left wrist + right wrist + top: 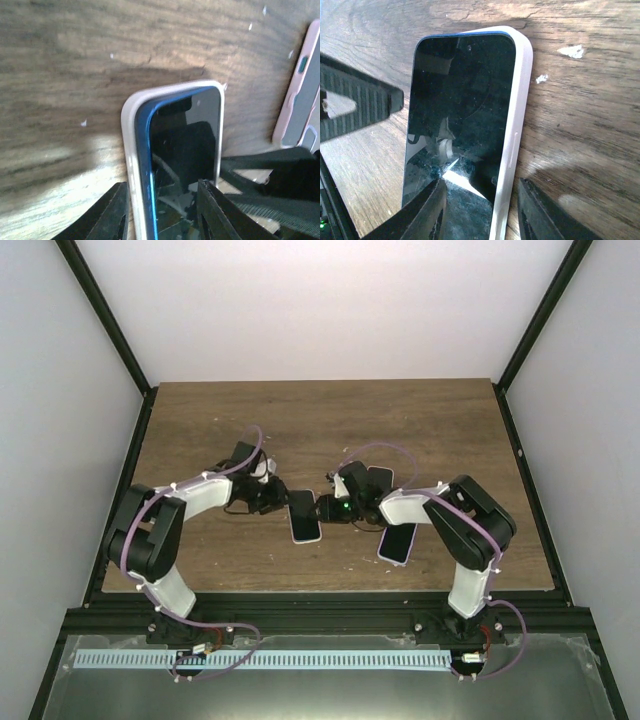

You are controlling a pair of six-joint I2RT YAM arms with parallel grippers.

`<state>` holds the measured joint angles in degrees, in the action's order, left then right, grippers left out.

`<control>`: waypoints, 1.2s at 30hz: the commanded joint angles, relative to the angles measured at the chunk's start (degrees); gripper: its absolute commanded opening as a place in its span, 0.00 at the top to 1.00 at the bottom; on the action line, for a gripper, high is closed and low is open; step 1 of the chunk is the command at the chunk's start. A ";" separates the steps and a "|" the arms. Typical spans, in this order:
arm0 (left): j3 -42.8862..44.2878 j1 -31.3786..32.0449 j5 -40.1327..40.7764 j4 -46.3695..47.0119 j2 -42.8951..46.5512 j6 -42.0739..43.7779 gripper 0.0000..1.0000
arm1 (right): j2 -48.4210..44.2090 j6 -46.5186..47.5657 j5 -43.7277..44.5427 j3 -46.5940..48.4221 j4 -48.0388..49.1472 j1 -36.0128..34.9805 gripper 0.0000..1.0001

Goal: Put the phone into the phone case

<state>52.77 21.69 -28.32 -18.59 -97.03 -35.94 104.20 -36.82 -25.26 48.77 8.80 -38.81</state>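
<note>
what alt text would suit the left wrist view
A dark-screened phone with a blue edge lies in a white case on a wooden table, the left tool's black fingers apart over its near end. A pink case lies at the right edge.

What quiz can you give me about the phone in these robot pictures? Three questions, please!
1. True or false: the phone has a white case around it.
2. What colour is the phone's thin edge? A red, B blue, C green.
3. Fill the gap: the second case, at the right edge of the left wrist view, has a ____ rim.

Key: 1 true; 2 B; 3 pink.
</note>
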 commanded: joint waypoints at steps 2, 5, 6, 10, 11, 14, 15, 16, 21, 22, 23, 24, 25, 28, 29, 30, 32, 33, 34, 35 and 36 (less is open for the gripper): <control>-4.86 0.02 -5.27 3.95 1.91 -0.14 0.64 | -1.81 -3.68 -1.04 -1.49 0.24 0.03 0.59; -6.58 0.02 -7.11 6.13 1.15 -0.70 0.71 | -0.95 -5.86 -2.26 -2.02 3.00 0.04 0.59; -6.89 0.02 -7.14 6.27 0.82 -0.63 0.73 | -0.67 -6.48 -2.46 -2.07 3.54 0.07 0.59; -8.35 0.02 -7.42 7.38 0.41 -0.76 0.76 | 0.33 -8.12 -4.40 -1.37 6.06 0.05 0.59; -8.57 0.02 -7.46 7.50 0.43 -0.75 0.77 | 0.61 -8.67 -5.31 -1.30 7.02 0.05 0.59; -8.85 0.02 -6.78 7.33 0.65 -0.20 0.79 | 0.85 -10.91 -8.13 -1.66 11.18 0.05 0.59; -8.76 0.02 -6.42 6.99 0.51 0.03 0.80 | 0.84 -11.78 -9.13 -2.03 12.99 0.10 0.59; -8.74 0.02 -6.29 6.72 0.41 0.25 0.81 | 0.85 -12.52 -10.21 -2.39 14.47 0.10 0.59; -9.73 0.02 -6.69 7.01 0.34 -0.26 0.85 | 1.15 -16.17 -13.01 -3.94 20.24 0.05 0.58; -9.93 0.02 -6.68 6.95 0.40 -0.12 0.86 | 1.37 -17.04 -13.66 -4.41 22.02 0.10 0.58; -10.02 0.02 -6.41 6.86 0.54 0.09 0.87 | 1.61 -17.77 -14.27 -4.67 23.55 0.05 0.58; -10.20 0.02 -6.06 6.75 0.74 0.27 0.88 | 1.96 -18.25 -14.91 -4.76 24.68 0.05 0.58; -10.54 0.02 -5.90 6.73 1.14 0.24 0.88 | 2.28 -18.62 -15.37 -4.77 25.42 0.05 0.58; -11.92 0.02 -6.19 7.31 1.98 0.17 0.88 | 2.60 -19.81 -16.91 -5.42 28.95 0.11 0.58; -12.03 0.02 -5.87 7.21 2.10 0.36 0.88 | 2.51 -20.20 -17.03 -5.75 29.89 0.04 0.57; -12.00 0.02 -5.70 6.98 1.97 0.58 0.86 | 2.42 -20.41 -16.95 -5.98 30.25 0.05 0.56; -11.74 0.02 -5.80 6.56 1.60 0.75 0.83 | 2.44 -20.64 -16.88 -6.16 30.44 0.05 0.54; -11.71 0.04 -6.10 6.65 1.59 0.78 0.82 | 2.49 -21.20 -17.14 -6.27 31.26 0.11 0.54; -11.73 0.02 -6.21 6.62 1.69 0.76 0.81 | 2.55 -21.89 -17.50 -6.56 32.33 0.13 0.54; -11.73 0.02 -6.05 6.51 1.94 0.83 0.79 | 2.63 -22.55 -17.80 -6.88 33.57 0.11 0.54; -11.75 -0.01 -5.80 6.21 2.28 0.98 0.77 | 2.60 -23.18 -18.06 -7.13 34.66 0.12 0.54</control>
<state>42.15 20.71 -33.82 -10.92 -94.39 -35.75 106.89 -56.93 -37.36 41.06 32.80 -37.45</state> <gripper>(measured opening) 0.206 0.463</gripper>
